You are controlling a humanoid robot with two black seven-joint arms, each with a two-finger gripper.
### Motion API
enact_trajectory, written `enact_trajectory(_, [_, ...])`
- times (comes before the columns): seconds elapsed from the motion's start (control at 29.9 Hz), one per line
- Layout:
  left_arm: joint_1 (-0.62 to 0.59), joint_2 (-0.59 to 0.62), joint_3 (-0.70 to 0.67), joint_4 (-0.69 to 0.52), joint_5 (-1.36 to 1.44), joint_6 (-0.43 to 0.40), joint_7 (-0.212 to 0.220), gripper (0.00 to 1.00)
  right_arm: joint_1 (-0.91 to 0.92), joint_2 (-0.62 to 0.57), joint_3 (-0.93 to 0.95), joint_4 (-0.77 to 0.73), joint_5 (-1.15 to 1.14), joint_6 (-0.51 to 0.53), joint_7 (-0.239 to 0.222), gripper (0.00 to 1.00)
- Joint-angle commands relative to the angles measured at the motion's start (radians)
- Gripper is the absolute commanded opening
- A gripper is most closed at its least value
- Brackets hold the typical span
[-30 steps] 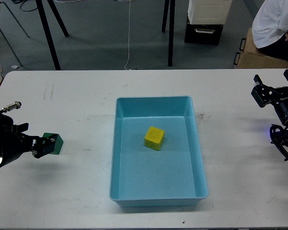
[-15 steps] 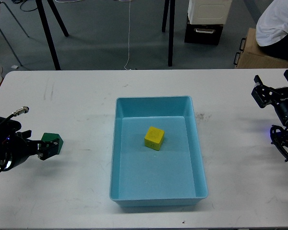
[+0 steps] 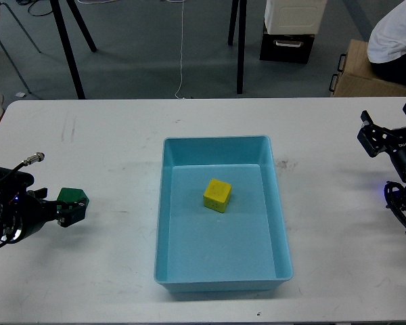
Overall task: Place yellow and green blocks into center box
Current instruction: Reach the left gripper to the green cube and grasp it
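Note:
The green block [image 3: 73, 198] is on the white table at the left, low over the surface. My left gripper [image 3: 65, 210] is at its left side, with its fingers around the block's lower left part and shut on it. The yellow block [image 3: 217, 195] lies inside the blue center box [image 3: 220, 145], a little behind the middle of its floor. My right gripper [image 3: 388, 124] is at the far right edge of the table, open and empty, far from both blocks.
The white table [image 3: 108, 135] ends at a far edge. Beyond it are black stand legs [image 3: 68, 47], a white and black container [image 3: 289, 30] and a seated person [image 3: 392, 40] by a cardboard box.
My left arm has turned and its fingers have closed in on the green block, which shifted slightly left and up. My right gripper has drifted a little to the right.

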Motion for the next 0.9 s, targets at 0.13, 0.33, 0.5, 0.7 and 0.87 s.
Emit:
enact_trajectory(0.13, [-0.005,-0.015,0.000,0.017,-0.002,0.000,-0.002,1.00,0.000,-0.001,0.002,0.000,0.000,0.000,0.000,0.99])
enact_trajectory(0.33, [-0.005,-0.021,0.001,0.018,-0.002,0.000,-0.002,1.00,0.000,0.001,0.000,0.000,0.000,0.000,0.000,0.99])
enact_trajectory(0.5, [-0.007,-0.045,0.003,0.035,-0.002,0.000,-0.002,1.00,-0.002,0.001,0.000,-0.002,0.000,0.000,0.000,0.99])
enact_trajectory(0.7, [-0.005,-0.065,0.003,0.049,0.000,0.000,-0.002,1.00,0.000,-0.001,0.002,0.000,0.000,0.000,0.000,0.99])
enact_trajectory(0.87, [-0.005,-0.070,0.003,0.055,0.001,0.000,-0.012,1.00,0.000,-0.001,0.002,0.000,0.000,0.000,0.000,0.99])
